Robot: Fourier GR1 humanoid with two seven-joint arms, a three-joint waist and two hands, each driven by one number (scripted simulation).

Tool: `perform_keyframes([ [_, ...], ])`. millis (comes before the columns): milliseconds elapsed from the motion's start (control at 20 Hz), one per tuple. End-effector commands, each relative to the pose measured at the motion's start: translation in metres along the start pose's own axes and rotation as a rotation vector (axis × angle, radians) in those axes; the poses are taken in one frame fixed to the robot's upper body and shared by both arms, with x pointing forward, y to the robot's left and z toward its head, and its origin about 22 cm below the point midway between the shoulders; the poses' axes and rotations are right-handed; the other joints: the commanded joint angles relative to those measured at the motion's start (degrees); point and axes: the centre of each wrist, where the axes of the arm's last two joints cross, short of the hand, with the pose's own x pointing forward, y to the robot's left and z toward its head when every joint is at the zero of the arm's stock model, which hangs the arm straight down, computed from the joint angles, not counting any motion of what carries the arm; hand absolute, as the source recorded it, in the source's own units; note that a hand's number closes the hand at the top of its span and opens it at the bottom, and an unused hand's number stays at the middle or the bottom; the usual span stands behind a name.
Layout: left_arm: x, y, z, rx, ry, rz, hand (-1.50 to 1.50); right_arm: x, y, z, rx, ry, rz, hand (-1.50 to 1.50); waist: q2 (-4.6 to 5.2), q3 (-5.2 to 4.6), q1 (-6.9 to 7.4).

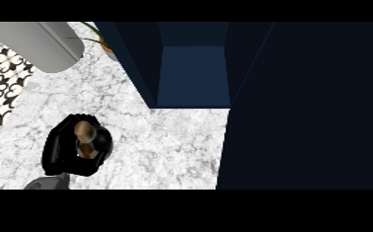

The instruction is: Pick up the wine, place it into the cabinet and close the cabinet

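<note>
**Wine held in the left hand, cabinet standing open**

The wine [87, 138] appears from above as a brown, rounded top, standing upright over the marble counter [167, 147] at lower left. The left hand [64, 149] has its black fingers curled round the bottle, hiding most of its body; gripping from the side would keep the bottle vertical for carrying. Whether its base rests on the counter or is already lifted cannot be told from this steep angle. To the upper right, well apart from the bottle, the cabinet [193, 73] shows its blue interior, and a dark panel [299, 107], judged to be its open door, fills the right side. The door stands aside so the bottle can enter. The right hand is not visible. A grey object [44, 43] and a plant [102, 41] lie at upper left
</note>
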Motion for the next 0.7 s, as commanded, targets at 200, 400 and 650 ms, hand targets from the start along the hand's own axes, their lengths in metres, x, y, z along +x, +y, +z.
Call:
perform_keyframes([
  [200, 0.046, -0.009, -0.031, -0.071, -0.041, 0.103, 1.5, 0.014, -0.006, 0.012, 0.02, -0.04, -0.038, -1.5, 0.03, 0.02, 0.07],
  [400, 0.075, -0.045, -0.025, -0.131, -0.011, 0.165, 1.5, 0.007, -0.003, 0.017, 0.021, -0.025, -0.026, -1.5, -0.03, 0.05, 0.18],
  [650, 0.098, -0.067, -0.026, -0.162, -0.026, 0.113, 1.5, 0.023, -0.002, 0.022, 0.015, -0.043, -0.055, -1.5, -0.03, 0.0, 0.12],
])
